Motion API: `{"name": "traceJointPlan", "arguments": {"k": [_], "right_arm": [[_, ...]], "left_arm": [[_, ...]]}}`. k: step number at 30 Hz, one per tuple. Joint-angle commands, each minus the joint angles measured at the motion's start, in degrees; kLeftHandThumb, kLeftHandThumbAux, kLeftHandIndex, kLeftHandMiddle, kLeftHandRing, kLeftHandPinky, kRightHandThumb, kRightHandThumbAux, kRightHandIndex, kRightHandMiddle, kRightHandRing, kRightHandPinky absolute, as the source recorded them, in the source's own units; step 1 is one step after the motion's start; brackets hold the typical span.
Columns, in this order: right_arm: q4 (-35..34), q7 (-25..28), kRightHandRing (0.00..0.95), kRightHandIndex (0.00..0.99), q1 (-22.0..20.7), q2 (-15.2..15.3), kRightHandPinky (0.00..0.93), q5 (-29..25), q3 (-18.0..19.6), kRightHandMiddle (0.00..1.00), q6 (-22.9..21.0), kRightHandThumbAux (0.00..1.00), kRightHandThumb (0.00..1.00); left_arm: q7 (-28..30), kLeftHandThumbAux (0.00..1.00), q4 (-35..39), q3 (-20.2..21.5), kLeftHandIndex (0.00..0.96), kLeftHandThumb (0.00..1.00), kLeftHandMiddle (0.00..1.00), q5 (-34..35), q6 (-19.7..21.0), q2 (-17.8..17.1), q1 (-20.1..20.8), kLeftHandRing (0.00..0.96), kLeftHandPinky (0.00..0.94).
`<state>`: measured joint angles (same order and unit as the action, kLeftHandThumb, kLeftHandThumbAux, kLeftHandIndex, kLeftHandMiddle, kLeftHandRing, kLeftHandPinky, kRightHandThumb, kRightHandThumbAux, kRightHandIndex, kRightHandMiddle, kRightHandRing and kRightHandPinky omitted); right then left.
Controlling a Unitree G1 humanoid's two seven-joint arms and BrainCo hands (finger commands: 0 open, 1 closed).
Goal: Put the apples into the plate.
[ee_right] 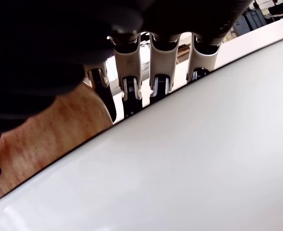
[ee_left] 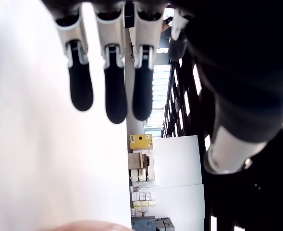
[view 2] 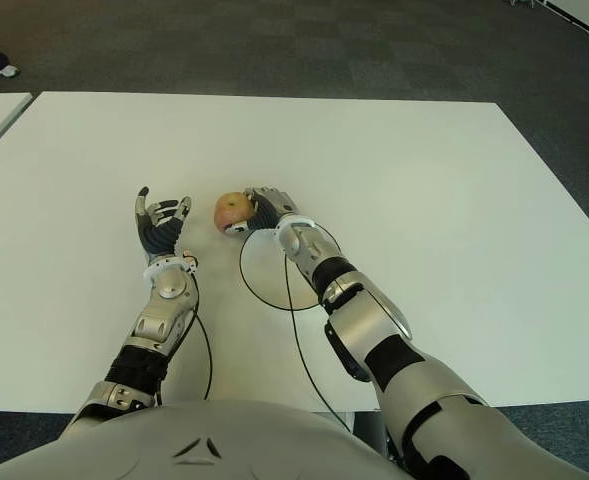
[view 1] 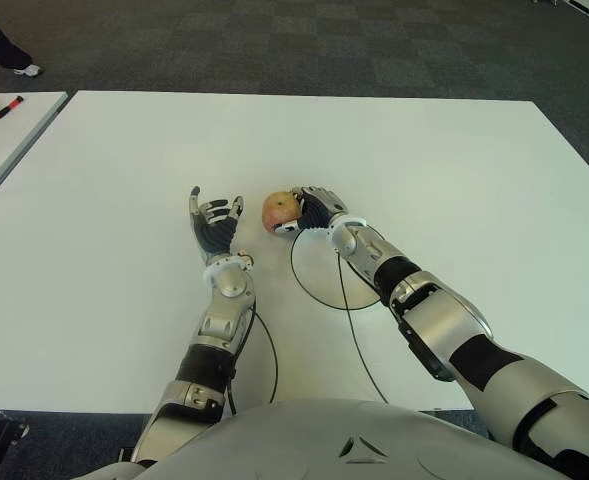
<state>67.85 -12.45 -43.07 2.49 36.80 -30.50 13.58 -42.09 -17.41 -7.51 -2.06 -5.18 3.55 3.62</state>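
apple (view 1: 280,211) against right robot hand (view 1: 315,208) fingers, beside plate (view 1: 314,281)

We see a white table (view 1: 454,180) on a dark grey carpet (view 1: 324,45) patterned in faint squares. Our apple (view 1: 280,211) is red with a yellow patch. Our plate (view 1: 319,275) is white with a thin dark rim, nearly the table's own colour. Both our right hand (view 1: 314,208) and left hand (view 1: 214,225) are silver with black pads, and thin black cables (view 1: 354,335) run along the arms.
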Motion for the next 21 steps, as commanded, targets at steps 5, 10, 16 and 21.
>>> {"name": "traceJointPlan", "arguments": {"k": [5, 10, 16, 21], "right_arm": [[1.84, 0.70, 0.494, 0.444, 2.56, 0.85, 0.495, 0.83, -1.09, 0.458, -0.66, 0.674, 0.847], [1.94, 0.99, 0.501, 0.439, 2.50, 0.87, 0.497, 0.72, -1.01, 0.462, -1.18, 0.674, 0.849], [2.01, 2.29, 0.483, 0.421, 2.50, 0.74, 0.533, -0.36, -0.06, 0.467, -1.87, 0.662, 0.926], [1.86, 2.13, 0.493, 0.403, 2.54, 0.76, 0.557, -0.67, 0.23, 0.465, -1.93, 0.661, 0.942]], "left_arm": [[-1.44, 0.713, -2.38, 0.81, 0.103, 0.184, 0.414, 1.21, -2.36, 9.72, 1.34, 0.459, 0.450], [-1.57, 0.711, -2.17, 0.67, 0.102, 0.184, 0.408, 1.15, -2.27, 9.72, 1.32, 0.453, 0.442], [-1.47, 0.714, -1.74, 0.57, 0.101, 0.179, 0.408, 1.26, -1.58, 9.79, 1.18, 0.453, 0.444], [-1.41, 0.711, -1.86, 0.55, 0.101, 0.170, 0.404, 1.28, -1.43, 9.74, 1.16, 0.451, 0.447]]}}
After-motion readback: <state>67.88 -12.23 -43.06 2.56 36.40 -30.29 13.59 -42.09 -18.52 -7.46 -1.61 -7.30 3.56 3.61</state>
